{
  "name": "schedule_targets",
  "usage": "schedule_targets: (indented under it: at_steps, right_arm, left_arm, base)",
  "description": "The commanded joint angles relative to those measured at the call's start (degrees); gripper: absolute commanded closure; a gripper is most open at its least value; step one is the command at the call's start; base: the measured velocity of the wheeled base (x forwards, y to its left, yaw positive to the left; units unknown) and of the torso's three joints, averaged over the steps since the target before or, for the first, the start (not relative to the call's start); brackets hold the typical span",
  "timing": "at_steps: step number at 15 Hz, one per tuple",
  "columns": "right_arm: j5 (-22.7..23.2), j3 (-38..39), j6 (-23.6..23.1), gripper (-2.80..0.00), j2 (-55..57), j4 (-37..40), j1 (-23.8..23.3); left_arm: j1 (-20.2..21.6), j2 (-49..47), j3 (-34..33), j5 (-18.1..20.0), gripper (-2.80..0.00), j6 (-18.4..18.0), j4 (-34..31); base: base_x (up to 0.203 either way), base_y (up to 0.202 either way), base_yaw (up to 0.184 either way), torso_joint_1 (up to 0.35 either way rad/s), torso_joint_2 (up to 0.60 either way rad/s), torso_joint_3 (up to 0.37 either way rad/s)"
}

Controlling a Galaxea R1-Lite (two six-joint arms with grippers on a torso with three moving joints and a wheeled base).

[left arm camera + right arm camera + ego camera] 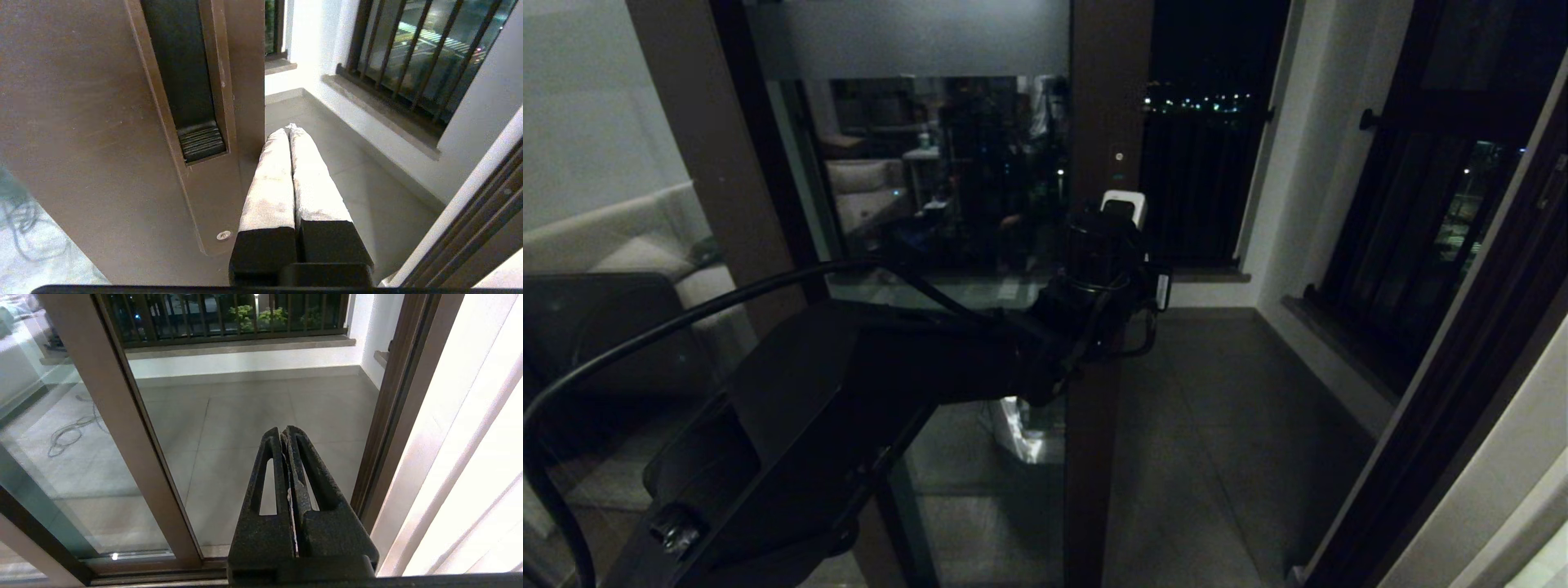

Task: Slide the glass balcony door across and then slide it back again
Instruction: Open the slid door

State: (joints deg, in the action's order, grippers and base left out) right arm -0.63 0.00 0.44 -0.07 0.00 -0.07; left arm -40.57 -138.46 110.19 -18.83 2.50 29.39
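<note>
The glass balcony door (947,180) has a dark brown upright (1094,457) and a frosted top strip (907,37). It stands partly across, with an open gap to its right. My left arm reaches in from the lower left to that upright. The left gripper (1125,206) is shut and holds nothing. In the left wrist view the left gripper (288,131) lies alongside the upright's free edge (249,81), just past the recessed slot handle (192,81) and its screw (223,234). The right gripper (284,430) is shut and empty, low down, pointing at the balcony floor through the gap.
A black-barred window (1421,204) fills the balcony's right wall, with a second one at the far end (1201,188). The dark door jamb (1462,392) bounds the gap on the right. A plain brown-framed panel (711,163) stands to the left. Grey floor tiles (1217,425) lie beyond.
</note>
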Motion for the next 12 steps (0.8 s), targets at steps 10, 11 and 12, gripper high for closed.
schedule_targets:
  at_steps: [10,11,12]
  right_arm:
    - [0.02,0.00,0.00,0.00,0.07,0.00,-0.02]
    - [0.02,0.00,0.00,0.00,0.07,0.00,0.06]
    - [0.02,0.00,0.00,0.00,0.07,0.00,-0.02]
  left_arm:
    - [5.19,3.95,-9.74,-0.06,0.00,-0.13,5.94]
    - [5.39,4.65,-11.16,0.00,0.00,-0.13,6.47]
    - [5.54,5.42,-12.27,0.02,0.00,-0.06,6.68]
  base:
    - [0.000,0.000,0.000,0.000,0.00,0.000]
    - [0.000,0.000,0.000,0.000,0.00,0.000]
    - [0.000,0.000,0.000,0.000,0.00,0.000]
